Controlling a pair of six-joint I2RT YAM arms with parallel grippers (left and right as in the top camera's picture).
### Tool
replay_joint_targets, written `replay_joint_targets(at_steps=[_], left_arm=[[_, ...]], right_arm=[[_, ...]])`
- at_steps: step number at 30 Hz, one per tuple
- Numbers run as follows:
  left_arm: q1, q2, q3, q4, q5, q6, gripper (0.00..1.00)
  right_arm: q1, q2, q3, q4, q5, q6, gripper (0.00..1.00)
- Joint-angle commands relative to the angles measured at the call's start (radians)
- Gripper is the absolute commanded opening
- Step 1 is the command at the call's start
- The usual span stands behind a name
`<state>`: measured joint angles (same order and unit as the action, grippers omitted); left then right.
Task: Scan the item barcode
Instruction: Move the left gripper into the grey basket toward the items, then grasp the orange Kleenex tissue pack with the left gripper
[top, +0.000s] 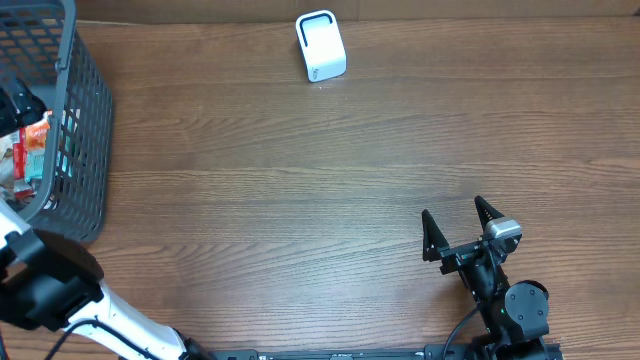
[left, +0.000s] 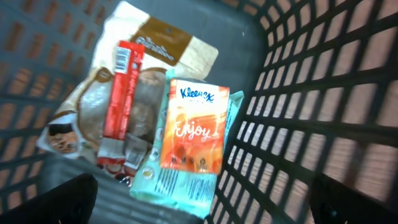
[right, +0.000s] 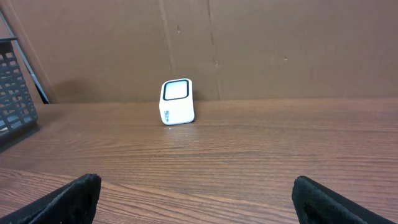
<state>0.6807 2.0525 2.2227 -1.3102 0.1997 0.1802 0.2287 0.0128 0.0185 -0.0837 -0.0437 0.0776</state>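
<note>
Two tools are working at a wooden counter (top: 300, 180), and both are standing wide open with nothing between their fingers. One dark grey mesh basket (top: 88, 130) is sitting at the counter's edge, far off to the left of the right tool (top: 453, 212). The left tool (left: 205, 202) is hanging inside that basket and pointing down at its contents. Its two dark fingertips are showing at the lower corners of the wrist view, touching none of the items.

Four packets are lying in the basket in a loose pile. An orange Kleenex tissue pack (left: 193, 127) is lying on top, directly beneath the left tool and just beside the basket's wall. A teal packet (left: 165, 186) is lying under it, sticking out at the end nearest the tool. A long red stick packet (left: 121, 99) is lying just to the left of the tissue pack, with what looks like a barcode at its far end. Beneath them, a brown and white snack bag (left: 168, 40) is reaching farthest from the tool.

A small white scanner (right: 177, 101) is standing upright on the counter, ahead of the right tool and slightly to its left, well apart from it, its dark-rimmed window facing the tool. The packets are lying well apart from the scanner, with the basket's wall and a stretch of counter between them.
</note>
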Motion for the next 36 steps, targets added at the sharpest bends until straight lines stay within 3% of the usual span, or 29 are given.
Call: replay_joint_targets(at_steps=[1,24,36], left_arm=[[0.001,0.043,0.011,0.0,0.029,0.051,0.99],[-0.008,0.277,0.004,0.029,0.02,0.09,1.0],[-0.008,0.289,-0.095,0.089,0.03,0.089,1.0]], right_arm=[[-0.006,-0.01,-0.011,0.002,0.013,0.0,1.0],[-0.006,-0.01,-0.011,0.002,0.013,0.0,1.0],[-0.006,-0.01,-0.011,0.002,0.013,0.0,1.0]])
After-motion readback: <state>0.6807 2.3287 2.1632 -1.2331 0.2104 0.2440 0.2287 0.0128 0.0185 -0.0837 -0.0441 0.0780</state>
